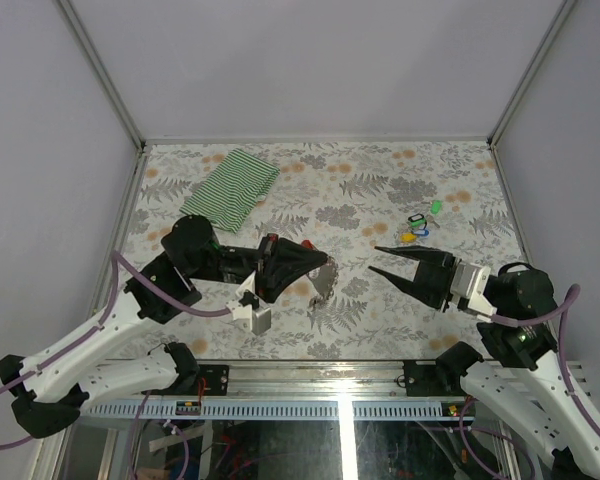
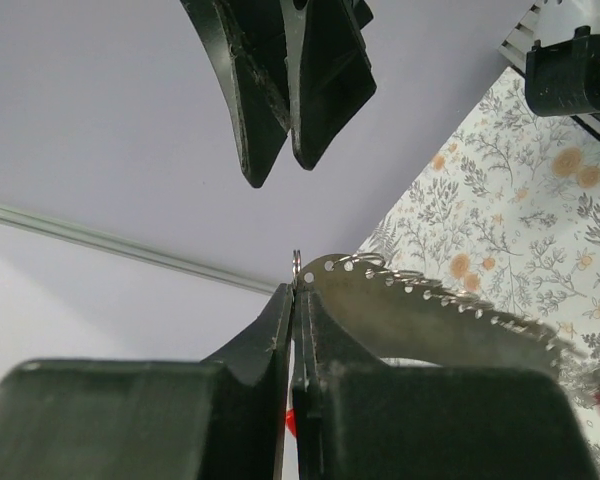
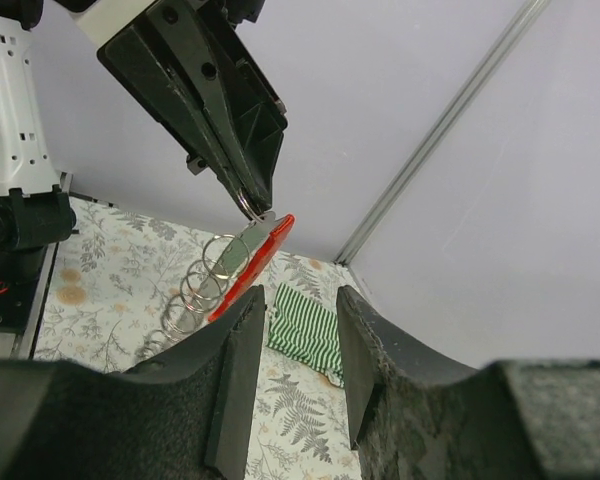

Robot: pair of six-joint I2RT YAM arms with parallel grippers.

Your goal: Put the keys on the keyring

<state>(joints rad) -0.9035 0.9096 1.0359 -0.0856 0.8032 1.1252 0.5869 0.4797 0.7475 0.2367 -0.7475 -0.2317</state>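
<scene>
Red-and-silver keyring (image 3: 252,265), green-white striped cloth (image 1: 230,187), floral-print table (image 1: 380,185), green-, blue-, yellow-tagged keys (image 1: 417,226)

Pale grey walls (image 1: 310,60) enclose a floral-patterned table (image 1: 380,190).

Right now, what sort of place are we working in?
Probably a lab test cell, not a home: plain grey enclosure walls, aluminium frame posts, a floral-covered table, and a metal rail at the near edge.

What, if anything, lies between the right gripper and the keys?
Nothing visible does. The keys lie on the bare table beside the open right gripper. The striped cloth is at the far left, and the left gripper holds the keyring well apart from them.
</scene>
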